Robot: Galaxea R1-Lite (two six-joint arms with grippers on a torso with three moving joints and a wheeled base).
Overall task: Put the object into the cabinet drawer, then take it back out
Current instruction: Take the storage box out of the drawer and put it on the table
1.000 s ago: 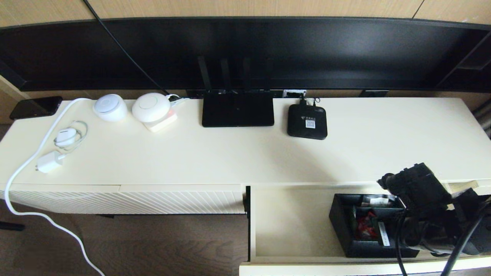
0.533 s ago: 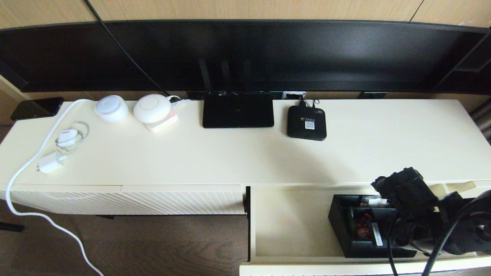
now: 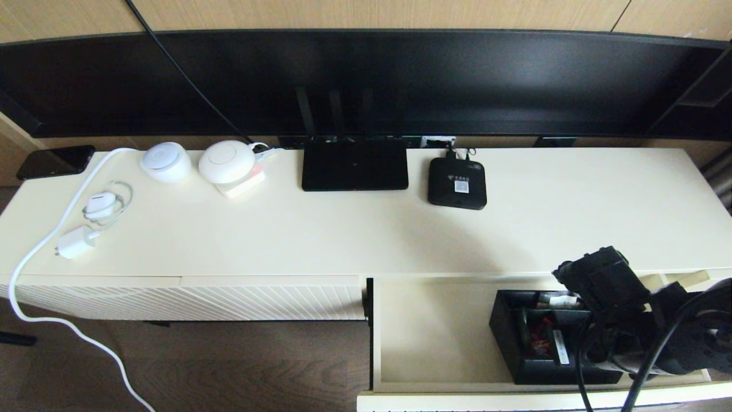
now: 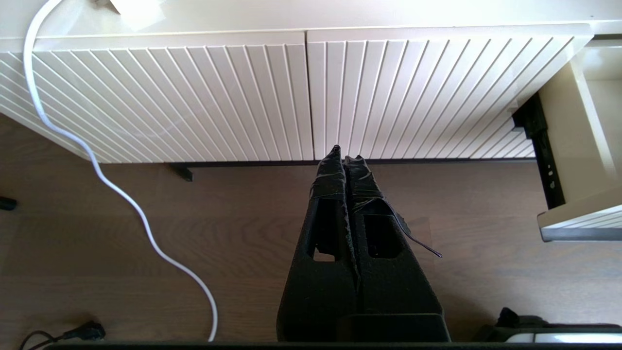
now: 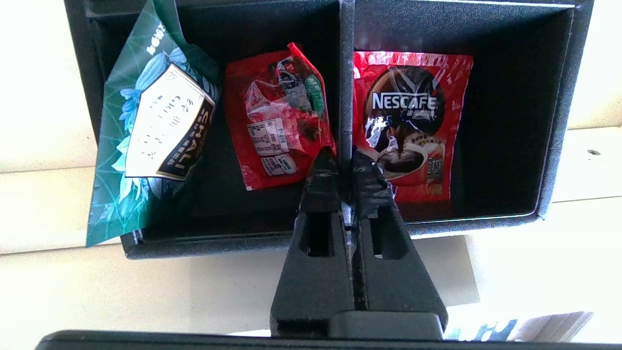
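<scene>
Over the last second the right end effector (image 5: 346, 165) and its arm have lowered a little above the open cream ribbed-front cabinet drawer (image 3: 434, 343). The black rectangular divided organizer box (image 3: 506, 337) it pinches by the central divider has shifted very slightly toward the robot's left inside the drawer. In the last half second, hardly any further movement shows.

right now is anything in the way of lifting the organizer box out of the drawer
Nothing visible blocks it. The right gripper is shut on the organizer box at its centre divider. The drawer is pulled open, with open air above the box, and the cabinet top's edge stops behind it.
</scene>
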